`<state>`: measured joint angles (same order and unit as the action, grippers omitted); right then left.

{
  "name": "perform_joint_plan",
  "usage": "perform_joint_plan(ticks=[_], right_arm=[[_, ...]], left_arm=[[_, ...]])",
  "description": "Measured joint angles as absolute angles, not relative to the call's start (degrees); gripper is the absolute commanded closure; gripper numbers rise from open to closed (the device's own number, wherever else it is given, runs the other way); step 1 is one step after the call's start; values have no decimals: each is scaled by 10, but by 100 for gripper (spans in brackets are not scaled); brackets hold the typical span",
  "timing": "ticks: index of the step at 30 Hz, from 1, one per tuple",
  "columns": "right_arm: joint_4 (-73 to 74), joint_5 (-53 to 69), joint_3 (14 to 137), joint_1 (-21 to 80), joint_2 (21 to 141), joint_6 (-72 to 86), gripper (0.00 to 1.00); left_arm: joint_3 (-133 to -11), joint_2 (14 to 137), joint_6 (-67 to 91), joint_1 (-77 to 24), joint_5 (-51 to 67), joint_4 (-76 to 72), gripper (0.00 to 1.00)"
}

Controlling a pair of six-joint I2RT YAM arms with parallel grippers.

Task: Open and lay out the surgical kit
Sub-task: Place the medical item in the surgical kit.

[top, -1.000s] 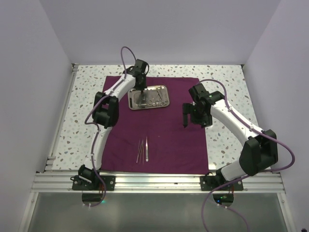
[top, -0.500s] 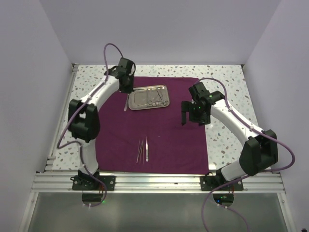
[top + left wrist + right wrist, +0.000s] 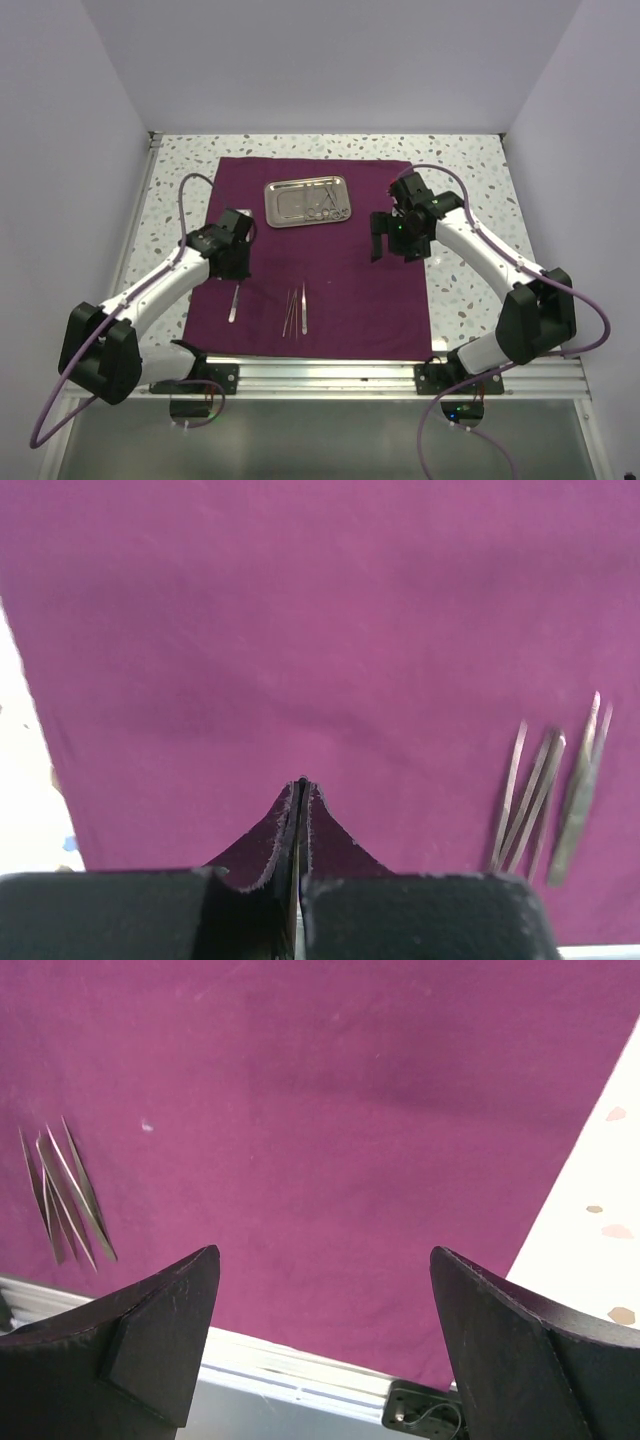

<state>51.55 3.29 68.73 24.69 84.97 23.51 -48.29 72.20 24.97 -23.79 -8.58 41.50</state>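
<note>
The dark purple cloth [image 3: 340, 270] lies spread flat on the table. The steel tray [image 3: 285, 205] sits at its far middle, with ring-handled clamps [image 3: 325, 200] inside. Several tweezers [image 3: 297, 308] lie side by side near the cloth's front edge; they also show in the left wrist view [image 3: 545, 800] and the right wrist view [image 3: 65, 1195]. My left gripper [image 3: 237, 278] [image 3: 300, 785] is shut on a thin metal instrument [image 3: 233, 303], held low over the cloth's near left, left of the tweezers. My right gripper [image 3: 378, 247] [image 3: 325, 1250] is open and empty above the cloth's right side.
The speckled table [image 3: 470, 290] shows on both sides of the cloth. An aluminium rail [image 3: 320, 370] runs along the near edge by the arm bases. White walls close in the left, right and back.
My left arm has swung from the tray at the back to the cloth's near left, carrying the thin metal instrument. The right gripper has barely moved.
</note>
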Motion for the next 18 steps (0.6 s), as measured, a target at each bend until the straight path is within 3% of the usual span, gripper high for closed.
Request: perform_joint_plan(ticks=[4, 5, 7, 8, 11, 14, 15, 18], right_arm=[[514, 45, 672, 247, 845, 232, 11], [514, 47, 671, 247, 843, 230, 11], [514, 50, 670, 247, 840, 228, 11], [514, 51, 670, 247, 837, 227, 11], [516, 51, 670, 247, 825, 222, 10], [518, 49, 666, 247, 811, 218, 10], [519, 47, 664, 247, 806, 218, 10], [522, 42, 652, 247, 789, 218, 10]], left_arm=[[-486, 729, 297, -285, -126, 428, 97], [-489, 735, 305, -286, -133, 428, 91], [-491, 751, 323, -286, -144, 428, 68], [-490, 754, 331, -286, -147, 430, 48], [-489, 751, 348, -286, -152, 433, 30], [-494, 747, 353, -286, -161, 443, 25], [-502, 748, 350, -286, -166, 449, 13], [-557, 772, 332, -286, -177, 463, 15]])
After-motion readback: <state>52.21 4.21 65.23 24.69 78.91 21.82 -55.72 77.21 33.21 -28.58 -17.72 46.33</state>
